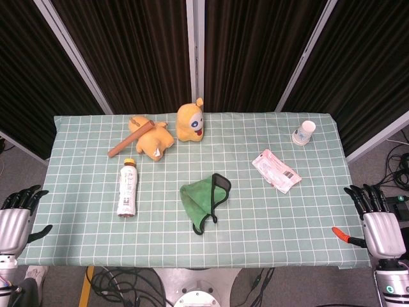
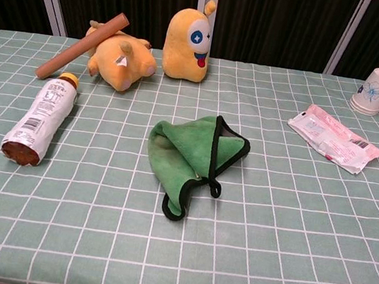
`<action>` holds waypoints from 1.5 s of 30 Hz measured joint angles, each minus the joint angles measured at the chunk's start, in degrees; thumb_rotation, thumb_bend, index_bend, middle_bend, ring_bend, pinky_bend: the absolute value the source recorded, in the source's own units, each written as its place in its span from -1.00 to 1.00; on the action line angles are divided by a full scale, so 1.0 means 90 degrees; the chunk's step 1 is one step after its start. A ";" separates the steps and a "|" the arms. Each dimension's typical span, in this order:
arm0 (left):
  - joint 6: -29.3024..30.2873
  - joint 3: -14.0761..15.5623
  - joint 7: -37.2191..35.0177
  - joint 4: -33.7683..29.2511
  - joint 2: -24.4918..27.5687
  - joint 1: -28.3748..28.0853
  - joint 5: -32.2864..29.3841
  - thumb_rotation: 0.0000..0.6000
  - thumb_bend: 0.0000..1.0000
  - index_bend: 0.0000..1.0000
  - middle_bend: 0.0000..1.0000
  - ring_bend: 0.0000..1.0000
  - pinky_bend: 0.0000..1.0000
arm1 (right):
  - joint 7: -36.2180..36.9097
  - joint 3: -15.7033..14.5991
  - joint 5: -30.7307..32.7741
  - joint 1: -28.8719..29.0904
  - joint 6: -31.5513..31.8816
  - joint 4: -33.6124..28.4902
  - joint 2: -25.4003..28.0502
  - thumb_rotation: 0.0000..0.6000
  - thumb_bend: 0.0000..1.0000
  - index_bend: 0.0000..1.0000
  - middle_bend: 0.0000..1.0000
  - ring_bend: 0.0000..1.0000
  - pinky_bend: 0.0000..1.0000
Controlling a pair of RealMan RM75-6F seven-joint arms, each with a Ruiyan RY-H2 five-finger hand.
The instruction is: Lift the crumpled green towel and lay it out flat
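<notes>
The green towel (image 1: 204, 199) lies crumpled near the middle of the surface (image 1: 307, 211), which is covered with a pale green checked cloth. In the chest view the towel (image 2: 191, 153) is folded over on itself, its black edging curling along the right side and trailing toward the front edge of the surface. Nothing touches it.

The left robot hand (image 1: 18, 214) hangs off the left edge of the surface, low in the head view, with its dark fingers spread apart and nothing in them. The right robot hand (image 1: 376, 220) sits off the right edge, also with its fingers apart and empty. Both are well apart from the towel, and neither shows in the chest view.

To the left of the towel a bottle (image 1: 128, 187) lies on its side, its orange cap pointing toward the back. Behind it a brown stick (image 1: 131, 138) rests tilted against an orange stuffed animal (image 1: 153, 141) lying down, and just beside that a yellow stuffed toy (image 1: 191, 121) stands upright. To the right of the towel lies a pink and white packet (image 1: 276, 171), and near the back right corner stands a paper cup (image 1: 305, 132). The small orange tip seen over the front right corner is on the thumb of the right robot hand.
</notes>
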 measured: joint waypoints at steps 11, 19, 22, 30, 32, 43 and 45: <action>-0.0159 -0.0084 -0.0157 0.0033 -0.0003 -0.0162 0.0049 1.00 -0.81 -0.44 -0.46 -0.59 -0.56 | 0.0132 0.0051 -0.0369 0.0666 -0.0719 0.0037 0.0021 1.00 -0.98 -0.26 -0.67 -0.96 -0.96; -0.0138 -0.0142 -0.0178 0.0044 -0.0007 -0.0228 0.0102 1.00 -0.81 -0.44 -0.46 -0.59 -0.55 | 0.0326 0.0186 -0.0751 0.1872 -0.1969 0.0212 -0.0340 1.00 -0.98 -0.24 -0.66 -0.95 -0.96; -0.0135 -0.0159 -0.0183 0.0035 -0.0004 -0.0235 0.0085 1.00 -0.82 -0.44 -0.46 -0.59 -0.55 | 0.0439 0.0247 -0.0877 0.2396 -0.2426 0.0420 -0.0712 1.00 -0.98 -0.24 -0.66 -0.95 -0.96; -0.0147 -0.0149 -0.0233 0.0022 0.0014 -0.0205 0.0009 1.00 -0.81 -0.44 -0.46 -0.59 -0.55 | 0.0642 0.0264 -0.1308 0.3587 -0.3207 0.1504 -0.1952 1.00 -0.98 -0.24 -0.66 -0.96 -0.96; -0.0159 -0.0158 -0.0247 0.0009 0.0023 -0.0209 -0.0012 1.00 -0.82 -0.44 -0.46 -0.59 -0.55 | 0.0686 0.0241 -0.1396 0.3837 -0.3342 0.1832 -0.2246 1.00 -0.98 -0.24 -0.66 -0.96 -0.96; -0.0199 -0.0150 -0.0381 -0.0010 0.0034 -0.0186 -0.0097 1.00 -0.81 -0.44 -0.46 -0.59 -0.55 | 0.0840 0.0074 -0.1796 0.4688 -0.3394 0.3564 -0.3527 1.00 -0.98 -0.24 -0.66 -0.99 -0.97; -0.0224 -0.0147 -0.0420 -0.0007 0.0037 -0.0182 -0.0128 1.00 -0.81 -0.44 -0.46 -0.59 -0.55 | 0.0913 0.0027 -0.1835 0.4800 -0.3325 0.3893 -0.3756 1.00 -0.98 -0.24 -0.67 -1.00 -0.96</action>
